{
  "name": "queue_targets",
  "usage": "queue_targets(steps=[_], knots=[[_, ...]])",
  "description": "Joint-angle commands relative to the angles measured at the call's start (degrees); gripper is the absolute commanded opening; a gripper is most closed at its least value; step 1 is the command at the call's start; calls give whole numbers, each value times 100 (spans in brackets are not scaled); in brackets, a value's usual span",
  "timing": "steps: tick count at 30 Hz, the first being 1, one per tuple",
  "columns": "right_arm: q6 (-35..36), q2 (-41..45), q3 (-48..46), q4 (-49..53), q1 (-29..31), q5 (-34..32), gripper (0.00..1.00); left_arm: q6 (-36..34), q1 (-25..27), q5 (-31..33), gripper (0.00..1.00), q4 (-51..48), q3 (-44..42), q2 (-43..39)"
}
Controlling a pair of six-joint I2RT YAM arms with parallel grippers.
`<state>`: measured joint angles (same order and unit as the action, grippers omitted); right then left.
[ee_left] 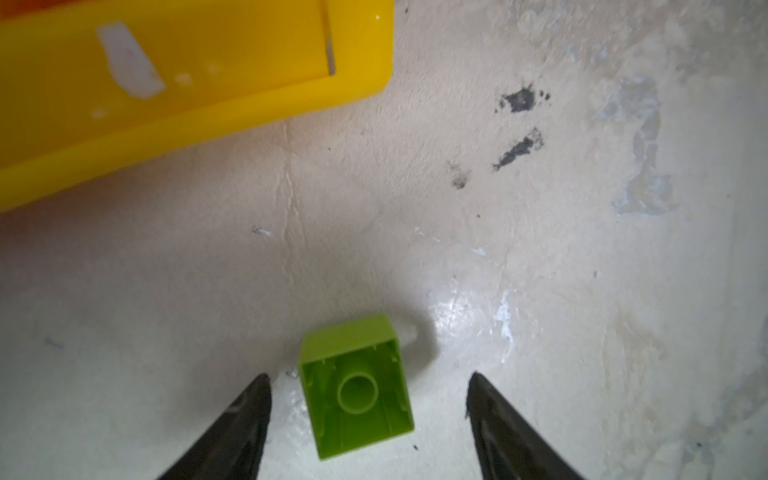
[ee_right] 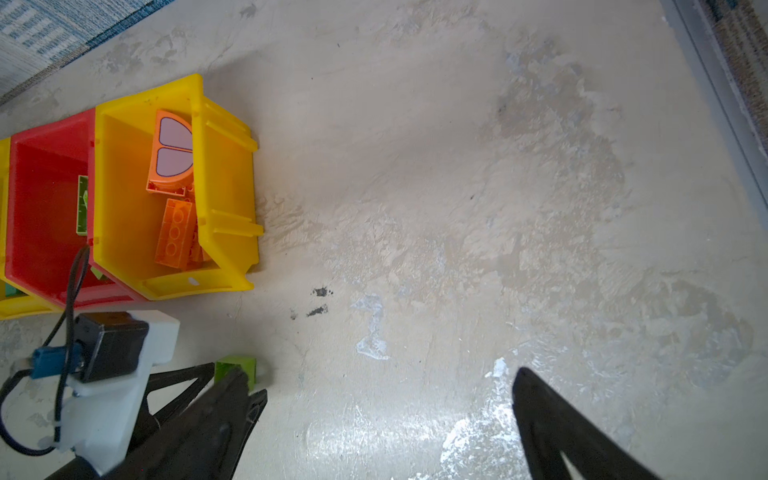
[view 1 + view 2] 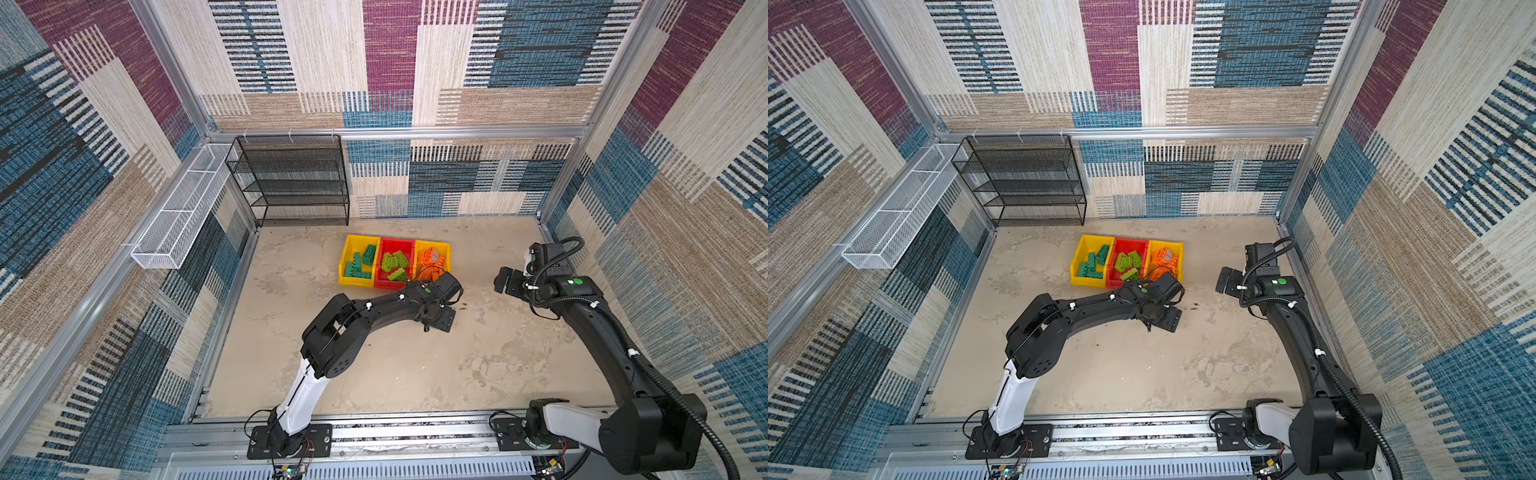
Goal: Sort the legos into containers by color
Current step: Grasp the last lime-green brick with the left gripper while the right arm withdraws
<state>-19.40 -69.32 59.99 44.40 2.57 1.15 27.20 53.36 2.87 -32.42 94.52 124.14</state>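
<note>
Left gripper (image 1: pixel 368 375) astride lime green brick (image 1: pixel 356 390), jaws apart; right gripper (image 2: pixel 380 374) wide

Both top views look down and forward from high above the base rail (image 3: pixel 415 432), pretty much identical, taking in the whole table (image 3: pixel 395 374); left wrist cam hangs close over the lime brick (image 1: pixel 355 386), yellow bin (image 1: pixel 187 83) just beyond; right wrist cam sits farther back, sharing that brick, bin and the dark smudges (image 2: pixel 320 301).
</note>
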Motion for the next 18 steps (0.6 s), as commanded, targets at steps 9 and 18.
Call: queue_targets(steps=[9, 18], knots=[[-17, -38, 49, -10, -11, 26, 100, -284, -27, 214, 31, -411, 320, 195], [-116, -58, 95, -10, -11, 96, 100, -511, -278, 369, 21, -785, 647, -21]])
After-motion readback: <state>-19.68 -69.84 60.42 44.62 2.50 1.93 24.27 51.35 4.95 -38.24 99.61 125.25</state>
